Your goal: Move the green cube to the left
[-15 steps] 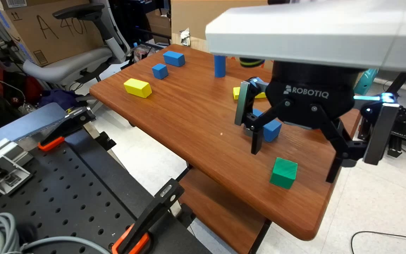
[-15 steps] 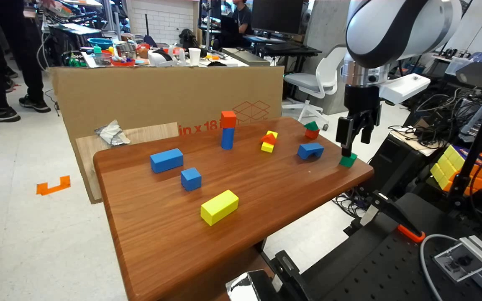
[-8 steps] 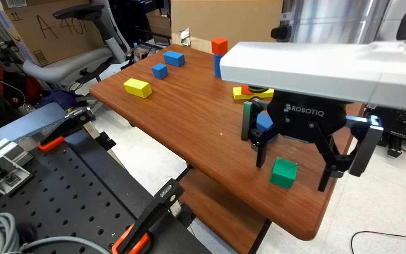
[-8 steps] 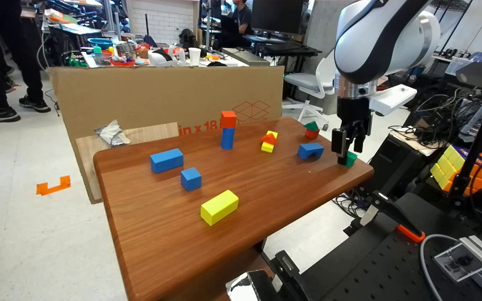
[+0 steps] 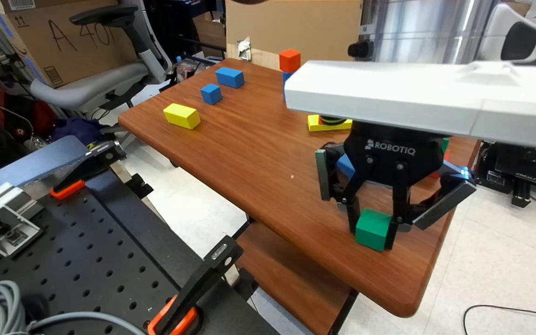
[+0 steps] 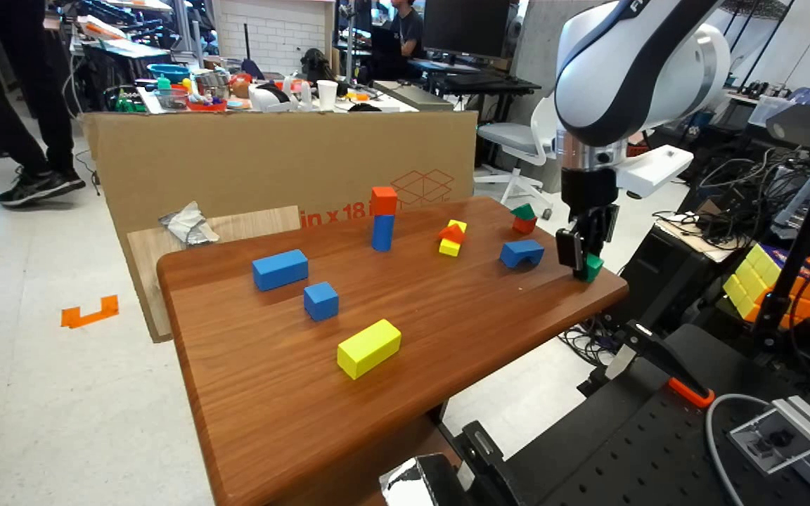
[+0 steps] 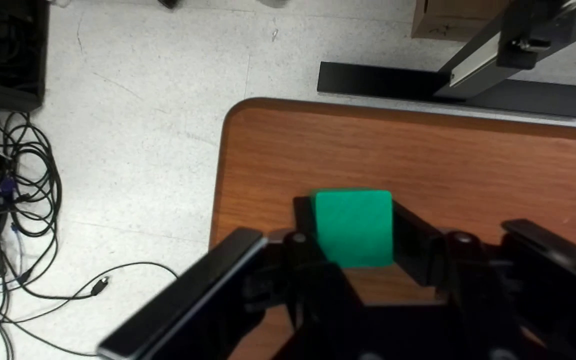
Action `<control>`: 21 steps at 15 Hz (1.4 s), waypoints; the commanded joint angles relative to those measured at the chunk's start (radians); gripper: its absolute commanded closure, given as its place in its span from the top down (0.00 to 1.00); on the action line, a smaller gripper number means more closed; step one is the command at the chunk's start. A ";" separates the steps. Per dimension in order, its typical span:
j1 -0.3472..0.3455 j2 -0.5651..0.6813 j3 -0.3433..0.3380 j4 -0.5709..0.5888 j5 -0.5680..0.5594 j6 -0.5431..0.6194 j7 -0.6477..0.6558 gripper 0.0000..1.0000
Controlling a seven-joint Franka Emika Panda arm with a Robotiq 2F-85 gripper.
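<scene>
The green cube (image 5: 372, 229) rests on the brown table near its front corner, showing in both exterior views and the wrist view. My gripper (image 5: 372, 235) has come down over it, with one black finger pressed on each of two opposite sides. From above, the wrist view shows the cube's top face (image 7: 354, 227) between the fingers, with no gap seen at either side. In an exterior view, the fingers cover part of the cube (image 6: 593, 268).
Near the gripper lie a blue arch block (image 6: 522, 253) and a red block (image 6: 524, 225) topped by a green triangle. Farther off stand a blue cylinder (image 6: 382, 233) under a red cube, yellow pieces (image 6: 449, 248), a blue cube (image 6: 320, 301), a blue block (image 6: 280, 270) and a yellow block (image 6: 369, 349).
My gripper has come down until its fingers straddle the green cube, then shut from wide open onto it. The cube has barely shifted.
</scene>
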 commanded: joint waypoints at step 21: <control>0.036 -0.192 0.199 -0.242 0.280 0.159 0.045 0.12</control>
